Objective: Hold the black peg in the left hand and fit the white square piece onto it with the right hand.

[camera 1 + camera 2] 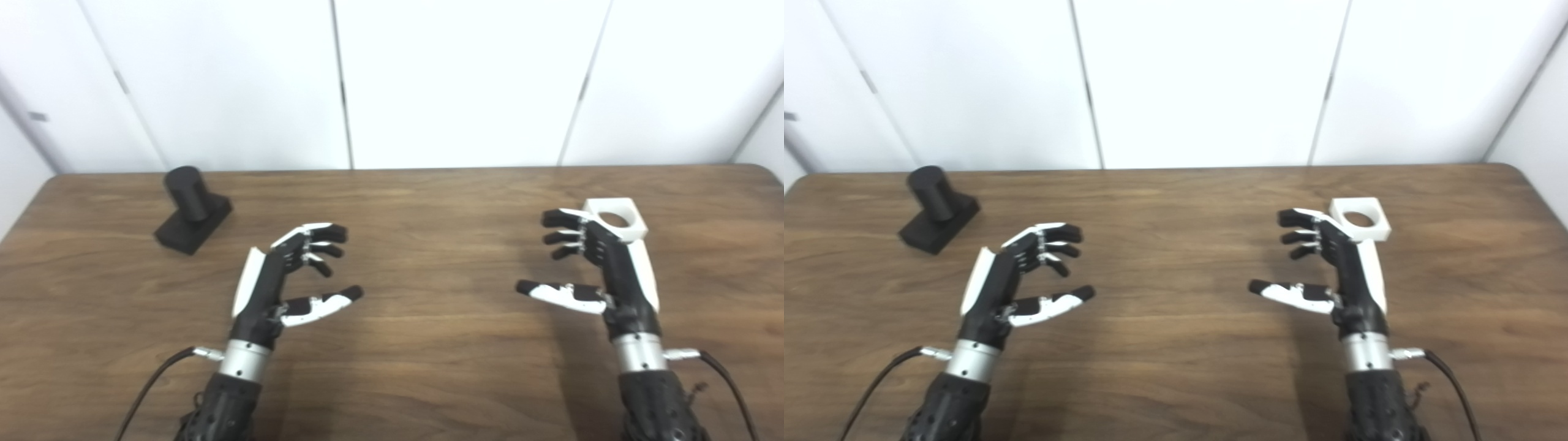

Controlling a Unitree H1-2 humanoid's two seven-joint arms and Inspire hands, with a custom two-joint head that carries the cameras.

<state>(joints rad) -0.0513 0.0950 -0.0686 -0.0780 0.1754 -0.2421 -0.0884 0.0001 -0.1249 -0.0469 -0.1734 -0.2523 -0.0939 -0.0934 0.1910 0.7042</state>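
Just one black peg (191,211) far left, one white square piece (617,217) far right; left hand (278,278) and right hand (603,266) spread, empty.

Both head cams sat above the worktop's (429,367) near edge, pitched down and forward toward the white wall panels (459,79). The right eye was offset slightly sideways, so content sat further left in its frame. Both shared the full worktop, with arms entering at the lower left and lower right, at close range.
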